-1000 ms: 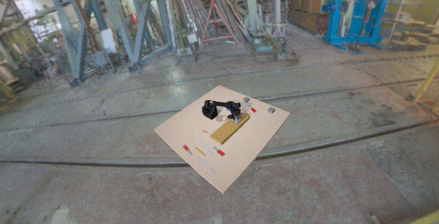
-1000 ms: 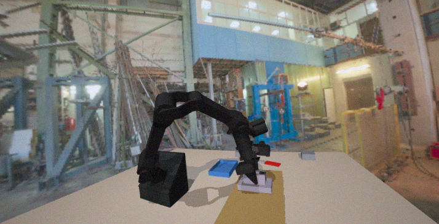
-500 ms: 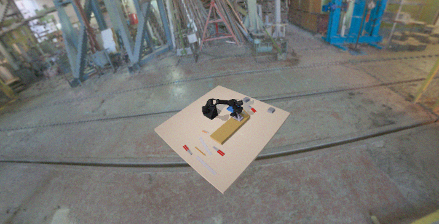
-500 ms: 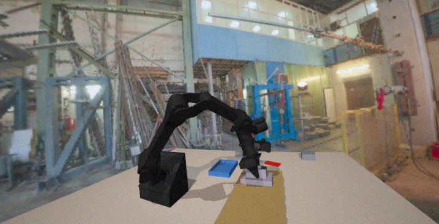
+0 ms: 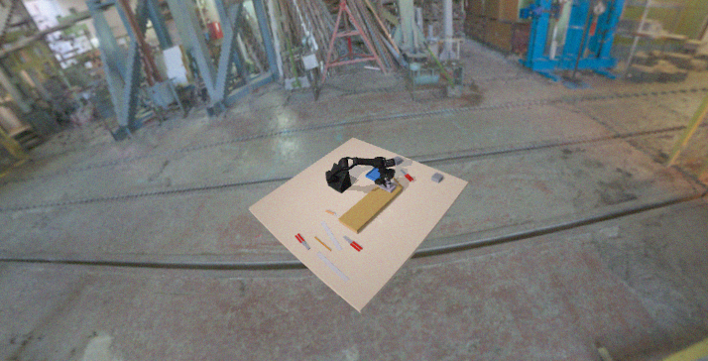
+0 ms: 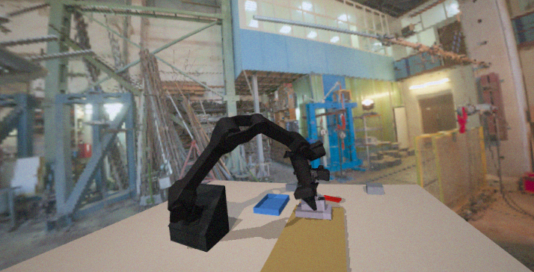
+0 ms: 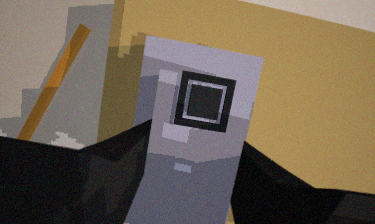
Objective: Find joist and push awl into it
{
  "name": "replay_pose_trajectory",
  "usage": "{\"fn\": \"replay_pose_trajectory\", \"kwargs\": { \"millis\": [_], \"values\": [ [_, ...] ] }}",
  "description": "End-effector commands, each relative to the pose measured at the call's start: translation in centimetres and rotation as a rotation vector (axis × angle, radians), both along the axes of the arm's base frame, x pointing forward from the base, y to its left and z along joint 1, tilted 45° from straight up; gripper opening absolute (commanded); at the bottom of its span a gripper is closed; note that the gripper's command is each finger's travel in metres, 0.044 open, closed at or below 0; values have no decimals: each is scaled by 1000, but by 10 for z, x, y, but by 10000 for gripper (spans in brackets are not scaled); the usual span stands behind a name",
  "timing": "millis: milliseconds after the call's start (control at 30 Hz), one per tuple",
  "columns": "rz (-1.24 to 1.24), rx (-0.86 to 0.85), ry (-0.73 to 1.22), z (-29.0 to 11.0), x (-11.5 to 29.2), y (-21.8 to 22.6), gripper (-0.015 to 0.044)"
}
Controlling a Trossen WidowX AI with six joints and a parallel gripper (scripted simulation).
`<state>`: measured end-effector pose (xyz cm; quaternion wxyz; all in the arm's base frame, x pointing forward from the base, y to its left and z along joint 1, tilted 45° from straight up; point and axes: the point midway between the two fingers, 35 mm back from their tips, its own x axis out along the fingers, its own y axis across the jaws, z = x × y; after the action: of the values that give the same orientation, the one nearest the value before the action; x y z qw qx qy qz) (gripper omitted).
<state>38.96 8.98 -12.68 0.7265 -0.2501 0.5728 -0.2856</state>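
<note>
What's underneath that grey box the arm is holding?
The grey stud finder, gripped by the tool, rests flat on the yellow-brown floor panel, near its far end. Only the panel's top surface shows. Whatever lies beneath the panel is covered.

Even daylight, soft shadows, background perhaps defocused.

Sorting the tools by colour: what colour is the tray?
Blue; the tray shows best in the exterior view, beside the floor panel.
</note>
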Motion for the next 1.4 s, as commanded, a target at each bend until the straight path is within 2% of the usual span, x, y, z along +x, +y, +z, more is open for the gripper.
{"fn": "replay_pose_trajectory", "kwargs": {
  "millis": [0,300,1367],
  "values": [
    [-1,0,0,0,0,-1,0],
    [-3,-1,3,-1,-1,-1,0],
    [-3,-8,6,64,-13,-70,0]
  ]
}}
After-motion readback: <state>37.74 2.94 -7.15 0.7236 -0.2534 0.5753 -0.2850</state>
